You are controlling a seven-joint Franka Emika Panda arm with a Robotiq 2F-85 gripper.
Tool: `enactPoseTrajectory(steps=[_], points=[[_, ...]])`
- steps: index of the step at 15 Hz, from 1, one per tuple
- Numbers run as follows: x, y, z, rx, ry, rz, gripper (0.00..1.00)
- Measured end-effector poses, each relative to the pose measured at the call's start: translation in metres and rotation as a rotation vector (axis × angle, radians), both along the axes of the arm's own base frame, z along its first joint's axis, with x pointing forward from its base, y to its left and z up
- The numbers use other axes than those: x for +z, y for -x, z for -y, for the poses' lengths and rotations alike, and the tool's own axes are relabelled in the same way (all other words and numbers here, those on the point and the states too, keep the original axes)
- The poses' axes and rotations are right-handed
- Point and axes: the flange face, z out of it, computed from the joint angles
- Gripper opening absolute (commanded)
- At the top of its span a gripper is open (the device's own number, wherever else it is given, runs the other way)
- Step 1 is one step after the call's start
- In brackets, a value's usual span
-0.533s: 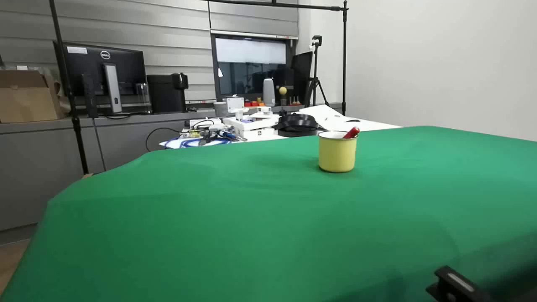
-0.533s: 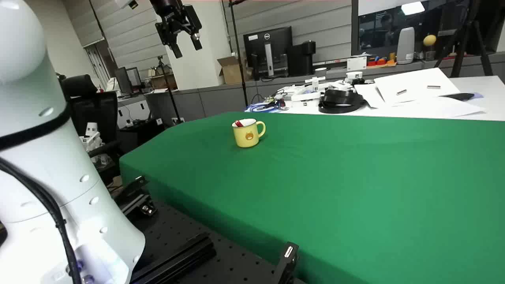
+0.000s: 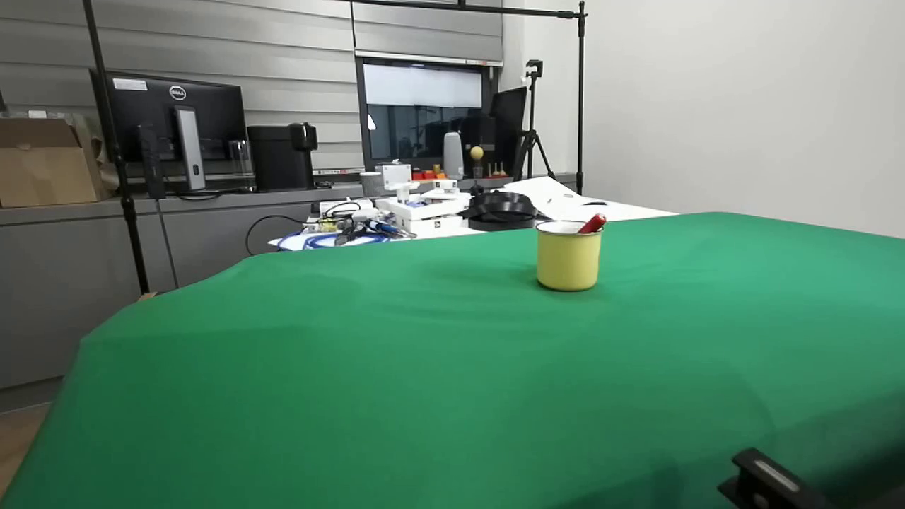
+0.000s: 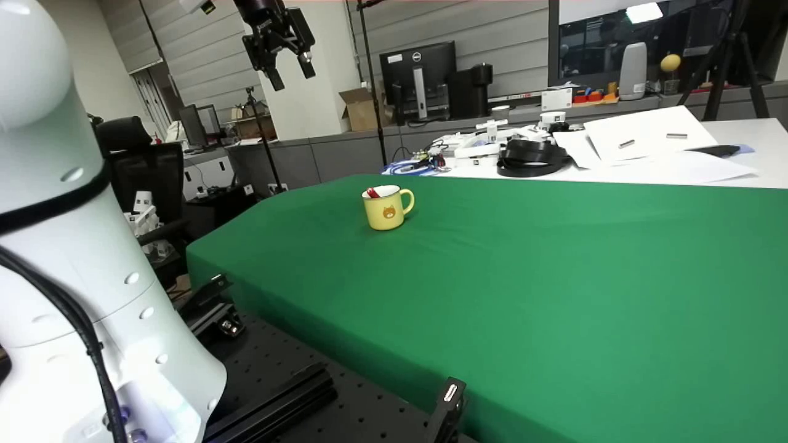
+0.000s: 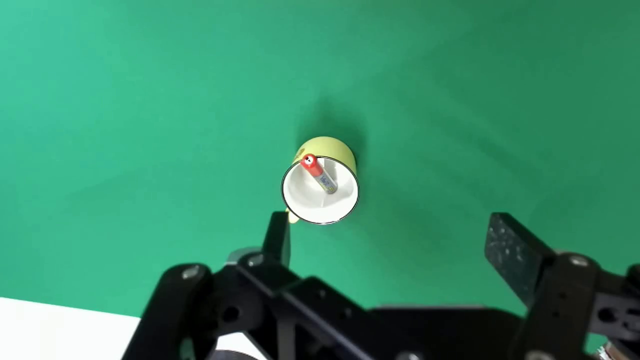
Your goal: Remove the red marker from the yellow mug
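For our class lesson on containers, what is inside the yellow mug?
A red marker leans inside the yellow mug, red end sticking out, with white interior visible around it. The patch directly beneath the marker is covered.

marker [image 5: 320,175]: red, grey | mug [image 4: 377,215]: yellow, white inside, bear print | cloth [image 4: 554,295]: green

At left in an exterior view, the arm [image 4: 86,258] is smooth and white, with a black band [image 4: 55,205], small round spots [image 4: 132,278] and black cables [image 4: 69,306]. Along the bottom of the wrist view, the claw [image 5: 390,235] is black and angular, with silvery screw heads [image 5: 579,260] and a pale-speckled pad [image 5: 510,251] at right.
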Motion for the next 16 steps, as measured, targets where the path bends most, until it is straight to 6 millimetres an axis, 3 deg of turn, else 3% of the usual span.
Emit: enactPoseTrajectory(steps=[12, 16], points=[[0.000, 0.000, 0.000, 0.000, 0.000, 0.000, 1.00], [-0.003, -0.010, 0.007, 0.095, -0.020, -0.010, 1.00]])
